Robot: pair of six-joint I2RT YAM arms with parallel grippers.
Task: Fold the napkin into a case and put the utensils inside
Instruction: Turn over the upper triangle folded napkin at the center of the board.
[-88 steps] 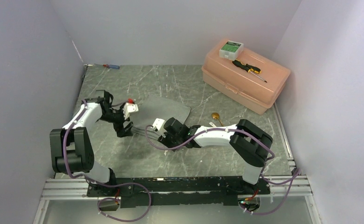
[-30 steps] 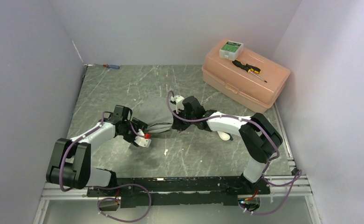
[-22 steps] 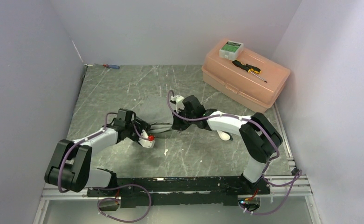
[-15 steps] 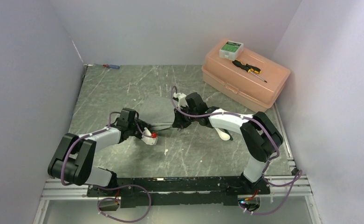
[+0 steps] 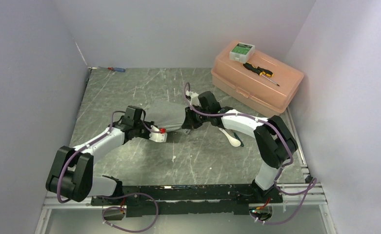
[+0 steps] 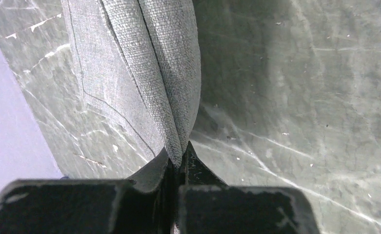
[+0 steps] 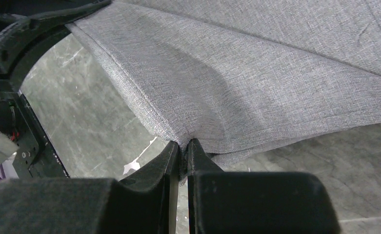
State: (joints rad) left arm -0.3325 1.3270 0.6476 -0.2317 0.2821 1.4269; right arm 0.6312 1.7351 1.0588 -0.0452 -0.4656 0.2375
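Right at the tips, your left gripper [image 6: 178, 157] is pinched tight on a doubled-over fold of the napkin [image 5: 166, 113]. Your right gripper [image 7: 183, 146] is clamped on the cloth's edge too. So the napkin spans between the two near the middle of the table [image 5: 130, 87], spreading away from both sets of fingers. The white spoon [image 5: 233, 140] sits on the table right by your right arm, clear of the cloth.
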